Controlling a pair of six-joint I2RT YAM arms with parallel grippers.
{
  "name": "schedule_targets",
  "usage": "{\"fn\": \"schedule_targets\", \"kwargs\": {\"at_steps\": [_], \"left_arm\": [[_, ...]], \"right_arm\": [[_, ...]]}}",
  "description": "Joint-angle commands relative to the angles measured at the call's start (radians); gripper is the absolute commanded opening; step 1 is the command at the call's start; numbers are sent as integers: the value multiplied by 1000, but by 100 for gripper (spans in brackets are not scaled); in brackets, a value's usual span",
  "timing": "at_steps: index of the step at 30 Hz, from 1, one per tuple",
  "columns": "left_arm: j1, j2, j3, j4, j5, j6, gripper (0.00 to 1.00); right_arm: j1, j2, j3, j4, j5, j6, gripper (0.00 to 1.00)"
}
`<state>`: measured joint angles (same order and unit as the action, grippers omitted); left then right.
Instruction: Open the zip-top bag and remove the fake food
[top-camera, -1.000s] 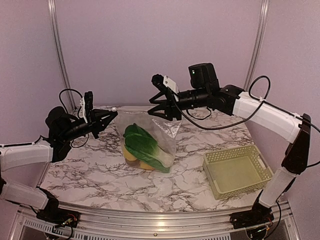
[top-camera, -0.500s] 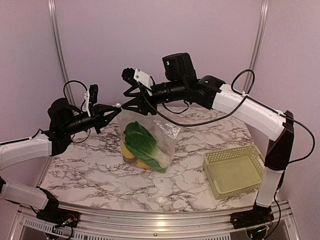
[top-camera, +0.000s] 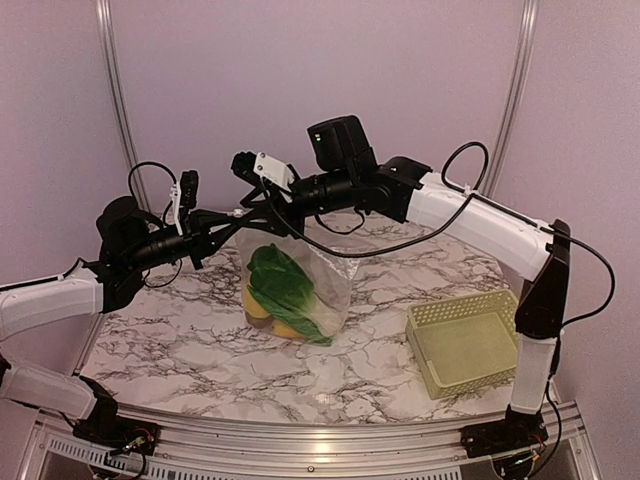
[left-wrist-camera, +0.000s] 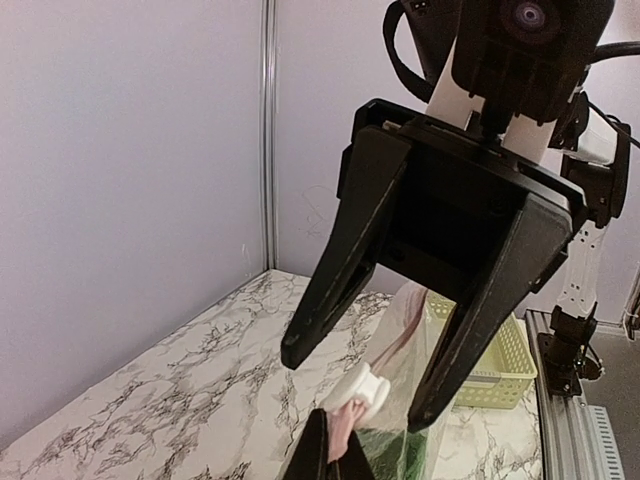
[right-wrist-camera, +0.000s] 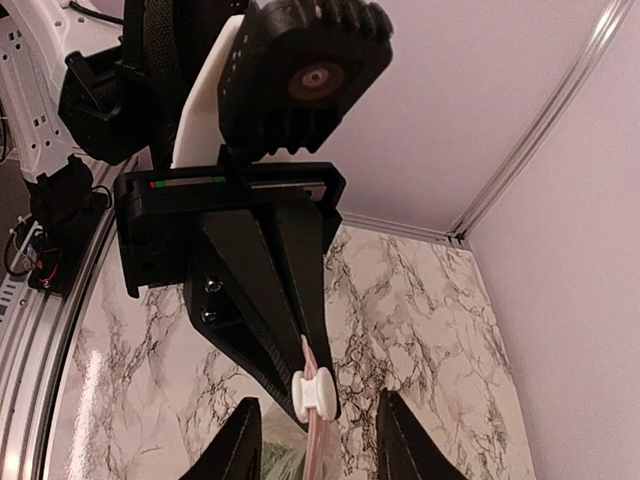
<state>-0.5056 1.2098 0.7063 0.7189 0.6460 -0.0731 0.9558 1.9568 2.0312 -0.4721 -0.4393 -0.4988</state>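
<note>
White slider tab (left-wrist-camera: 360, 388) on the zip-top bag (top-camera: 320, 265) sits between the spread right fingers (left-wrist-camera: 338, 262) – the left fingers (left-wrist-camera: 322, 458) pinch that rim just below it – while the bag hangs over the counter (top-camera: 170, 345), fake food (top-camera: 283, 288) inside.

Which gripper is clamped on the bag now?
The left gripper: its fingers are shut on the top edge of the zip-top bag. The right gripper has its fingers open either side of the white slider.
</note>
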Motion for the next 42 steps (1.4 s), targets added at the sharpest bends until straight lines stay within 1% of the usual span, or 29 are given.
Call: {"fn": "schedule_targets", "kwargs": {"at_steps": [1,5,8,15,21,25,31,35,42], "left_arm": [[-8,-20,18,-15,3,19,0],[-10,-18,18,-16,4,24,0],[-12,-17,19,-14,5,26,0],[-13,-19,19,-14,4,27,0],[-12,-21,8,-8,-20,19,0],[-6,-32,-12,5,-56,13,0],[13,-53,-47,56,-91,-15,0],[26,-58,-59,86,-88,-31,0],[63,-65,-87,175,-127,-104,0]], "right_arm": [[11,18,51,12,-11,9,37],[10,30,71,5,-11,8,33],[10,35,76,4,-6,9,29],[10,43,81,-4,-7,10,16],[11,31,67,-8,9,12,1],[-4,2,22,0,14,26,0],[-55,-88,-127,58,13,48,0],[-89,-145,-230,96,20,67,0],[-129,-224,-364,119,60,77,0]]}}
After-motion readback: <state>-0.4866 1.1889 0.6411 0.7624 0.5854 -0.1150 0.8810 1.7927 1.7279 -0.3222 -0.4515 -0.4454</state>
